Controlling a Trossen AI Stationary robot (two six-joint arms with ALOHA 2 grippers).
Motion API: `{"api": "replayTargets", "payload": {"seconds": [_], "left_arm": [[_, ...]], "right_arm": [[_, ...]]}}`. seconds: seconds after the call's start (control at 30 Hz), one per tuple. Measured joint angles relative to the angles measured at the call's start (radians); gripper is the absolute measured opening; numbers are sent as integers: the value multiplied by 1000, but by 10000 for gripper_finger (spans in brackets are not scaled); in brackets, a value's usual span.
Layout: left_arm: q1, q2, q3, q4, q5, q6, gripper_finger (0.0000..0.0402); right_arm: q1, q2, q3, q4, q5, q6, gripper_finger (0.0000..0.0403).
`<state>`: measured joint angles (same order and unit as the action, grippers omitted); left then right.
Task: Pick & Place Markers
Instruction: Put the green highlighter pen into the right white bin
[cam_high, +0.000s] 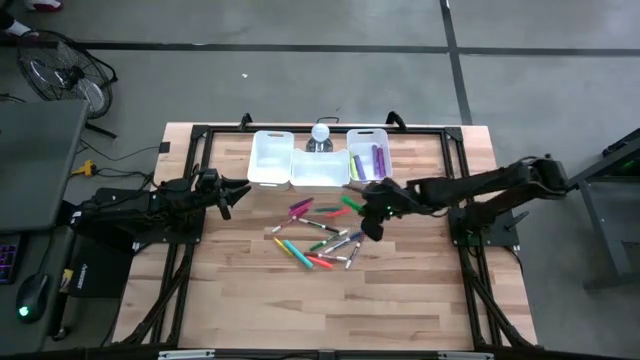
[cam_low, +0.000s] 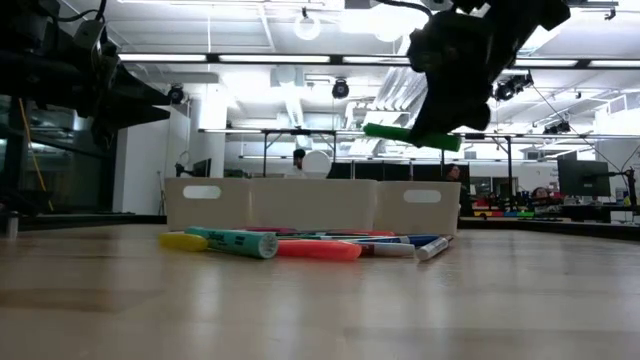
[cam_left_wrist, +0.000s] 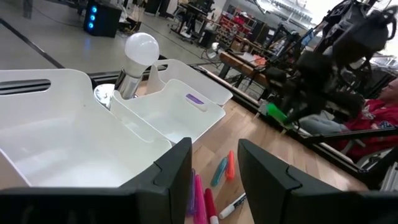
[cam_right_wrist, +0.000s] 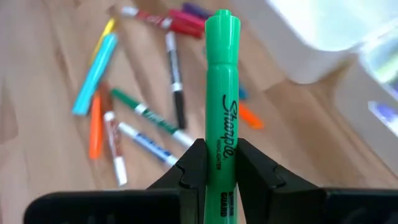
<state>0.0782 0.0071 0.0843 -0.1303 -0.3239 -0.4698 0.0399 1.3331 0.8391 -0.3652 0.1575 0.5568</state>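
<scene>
Markers (cam_high: 322, 239) lay scattered on the bench (cam_high: 400, 300), a pale wood-plank top in a dark frame, just in front of a row of three white bins (cam_high: 315, 160) at its far edge. Around it ran a grey concrete floor (cam_high: 300, 60); a fan (cam_high: 62, 68) stood off the far left corner, and the low view looked into a bright workshop with strip lights and desks behind.

One green marker (cam_right_wrist: 221, 112) was up off the bench, gripped between the fingers of the right end effector (cam_right_wrist: 221, 165), which hung above the right side of the pile near the rightmost bin. That bin held at least two markers, one purple, one yellow-green. The left end effector (cam_left_wrist: 214, 165) hovered beside the left bin with its fingers apart and nothing between them.

One white bulb (cam_high: 320, 131) stood just behind the middle bin.

The loose markers overlapped, so an exact count was not possible; roughly fifteen showed from above. At bench height the nearer markers hid the far ones, and the right arm's upper part was cut off at the frame edge
</scene>
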Motion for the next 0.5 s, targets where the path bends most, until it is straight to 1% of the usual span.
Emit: {"api": "replayTargets", "payload": {"seconds": [0.13, 0.27, 0.5], "left_arm": [[0, 0, 0, 0, 0, 0, 129], [0, 0, 0, 0, 0, 0, 129], [0, 0, 0, 0, 0, 0, 129]], "right_arm": [[-41, -38, -6, -5, 21, 22, 54], [-100, -43, 4, -4, 35, 22, 54], [-255, -43, 10, 6, 36, 72, 55]]}}
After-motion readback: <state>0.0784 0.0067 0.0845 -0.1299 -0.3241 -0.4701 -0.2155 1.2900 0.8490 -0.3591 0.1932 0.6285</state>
